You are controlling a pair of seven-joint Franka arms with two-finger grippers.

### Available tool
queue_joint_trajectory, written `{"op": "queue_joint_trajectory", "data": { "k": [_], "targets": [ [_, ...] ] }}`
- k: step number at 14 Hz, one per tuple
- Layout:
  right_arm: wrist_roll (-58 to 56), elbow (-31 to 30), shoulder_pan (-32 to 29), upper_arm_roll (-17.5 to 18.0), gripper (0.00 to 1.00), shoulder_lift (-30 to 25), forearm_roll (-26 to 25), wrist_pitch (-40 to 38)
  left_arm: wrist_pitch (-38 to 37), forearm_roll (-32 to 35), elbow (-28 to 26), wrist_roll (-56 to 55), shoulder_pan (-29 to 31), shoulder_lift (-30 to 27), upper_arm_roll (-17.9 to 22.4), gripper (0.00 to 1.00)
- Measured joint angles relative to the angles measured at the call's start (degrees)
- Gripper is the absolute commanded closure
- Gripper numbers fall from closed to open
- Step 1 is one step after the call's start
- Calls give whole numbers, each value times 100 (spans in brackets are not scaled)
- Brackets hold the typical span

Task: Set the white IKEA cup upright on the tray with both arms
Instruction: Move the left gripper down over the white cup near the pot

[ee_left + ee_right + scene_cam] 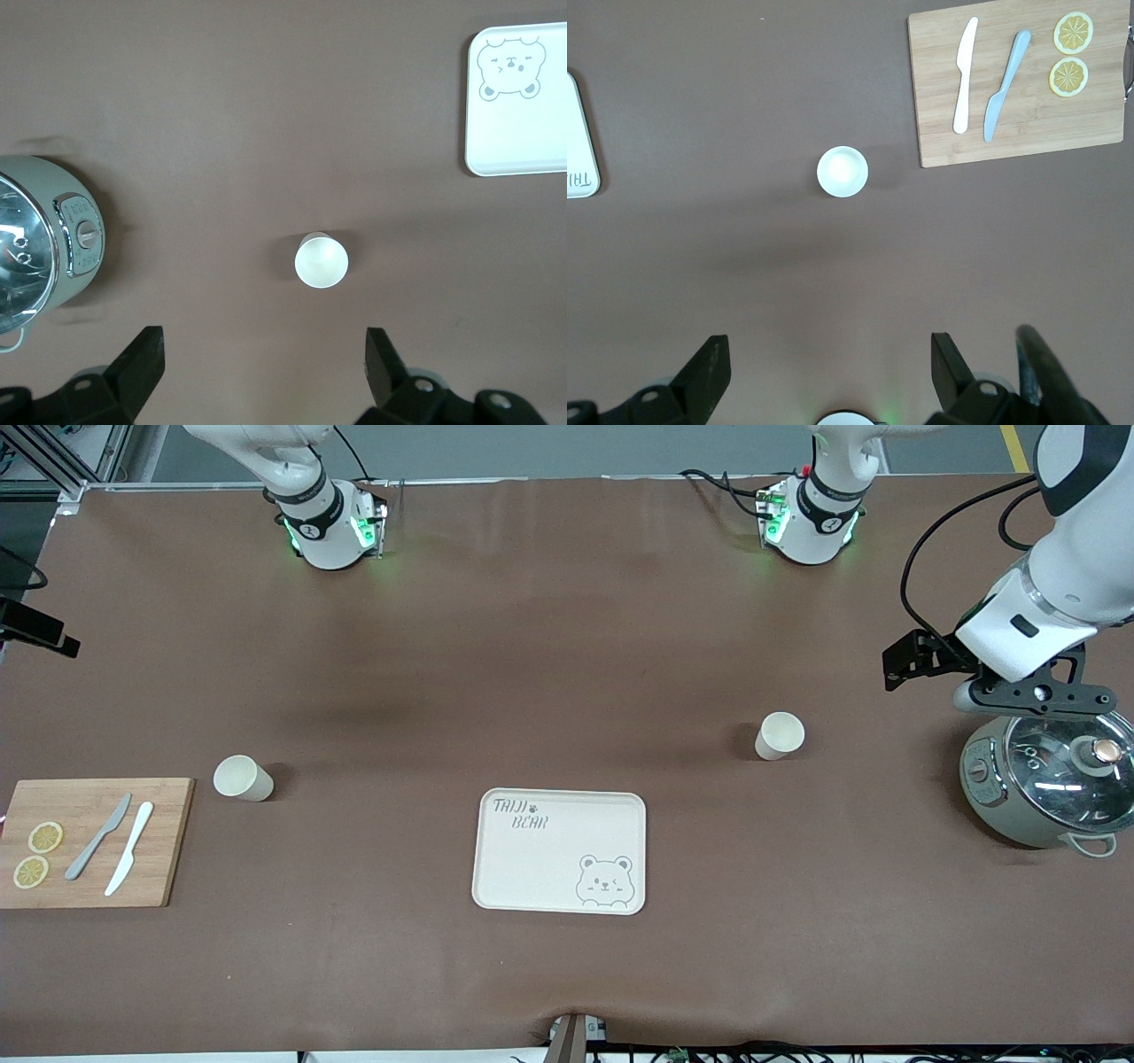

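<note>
The left gripper (261, 372) shows only its two spread fingertips, the rest cut off by the wrist view's edge; in the front view it is visible above the pot (1050, 788). The right gripper (828, 372) is likewise cropped, and partly out of the front view. The tray (518, 159) and pot run off the left wrist view

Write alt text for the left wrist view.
A white cup stands upright on the brown table, beyond the left gripper's open fingers at the frame's bottom edge. A grey-green lidded pot shows at one edge, the cream tray's bear corner at another.
</note>
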Motion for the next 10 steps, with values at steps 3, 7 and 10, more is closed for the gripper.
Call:
{"op": "queue_joint_trajectory", "data": {
  "k": [3, 7, 10],
  "targets": [
    [0, 1, 0, 10, 0, -8, 4, 17, 47, 0, 0, 0, 0, 0, 0, 0],
    [0, 1, -19, 3, 0, -8, 5, 10, 58, 0, 7, 1, -17, 0, -3, 0],
    [0, 47, -28, 8, 0, -9, 8, 10, 66, 0, 21, 1, -88, 0, -41, 0]
  ]
}}
